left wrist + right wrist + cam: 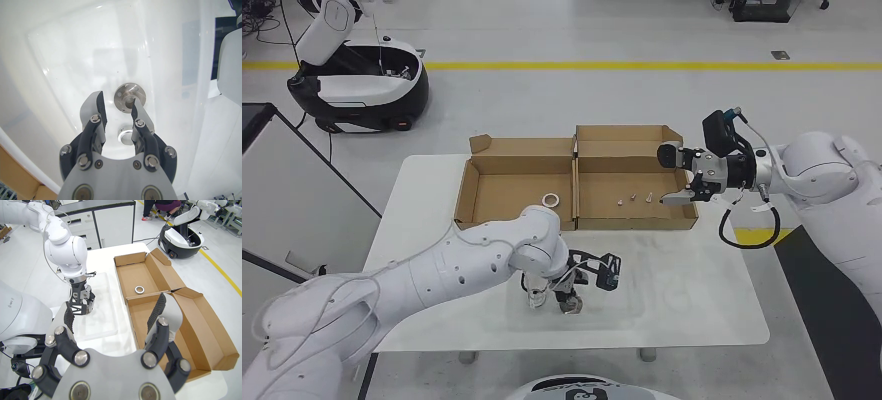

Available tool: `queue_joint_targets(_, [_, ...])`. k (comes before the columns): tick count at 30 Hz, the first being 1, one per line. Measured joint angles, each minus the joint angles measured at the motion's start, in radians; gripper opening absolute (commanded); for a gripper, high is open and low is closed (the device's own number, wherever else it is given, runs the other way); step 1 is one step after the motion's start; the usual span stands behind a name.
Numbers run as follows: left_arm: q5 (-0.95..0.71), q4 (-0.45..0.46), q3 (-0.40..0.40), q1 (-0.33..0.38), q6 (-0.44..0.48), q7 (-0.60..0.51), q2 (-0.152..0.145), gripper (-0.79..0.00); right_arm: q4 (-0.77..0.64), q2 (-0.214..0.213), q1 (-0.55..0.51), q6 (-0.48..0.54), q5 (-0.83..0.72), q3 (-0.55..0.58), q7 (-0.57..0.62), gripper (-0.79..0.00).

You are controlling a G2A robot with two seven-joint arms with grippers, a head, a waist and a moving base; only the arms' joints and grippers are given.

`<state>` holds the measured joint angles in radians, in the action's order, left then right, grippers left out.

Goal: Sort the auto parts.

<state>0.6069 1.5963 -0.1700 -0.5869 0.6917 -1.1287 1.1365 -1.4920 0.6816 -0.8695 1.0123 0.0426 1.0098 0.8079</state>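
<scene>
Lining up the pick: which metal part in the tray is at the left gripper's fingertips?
The flanged hub with bolt holes; the plain collar lies back, nearer the palm of the left gripper.

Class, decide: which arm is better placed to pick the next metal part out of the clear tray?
Left. The left tool, open, hangs over the flanged part in the tray; the right tool is away above the cardboard box.

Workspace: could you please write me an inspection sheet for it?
Surface: white table holding a clear plastic tray and two open brown cardboard boxes.
Job's things: flanged steel hub and short aluminium collar in tray; silver metal ring in one box, small pale parts in the other.
Clutter: nothing seen.
Pincers: left pincer open at hub; right pincer open over parts box.
Cables: black cable loop at right wrist.
Surroundings: another robot base, yellow floor line.
</scene>
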Motion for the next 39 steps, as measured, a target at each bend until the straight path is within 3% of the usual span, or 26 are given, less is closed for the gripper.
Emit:
queue_joint_targets(17, [0.037,0.047,0.000,-0.037,-0.018,-0.018,-0.031,-0.336,0.000,0.000,0.000,0.000,0.000,0.000,0.000,0.000])
queue_joint_targets(29, [0.076,-0.017,0.000,-0.048,-0.004,-0.004,0.005,-0.394,0.000,0.000,0.000,0.000,0.000,0.000,0.000,0.000])
queue_joint_targets(39, [0.045,-0.049,0.000,-0.014,-0.014,-0.014,0.034,-0.425,0.000,0.000,0.000,0.000,0.000,0.000,0.000,0.000])
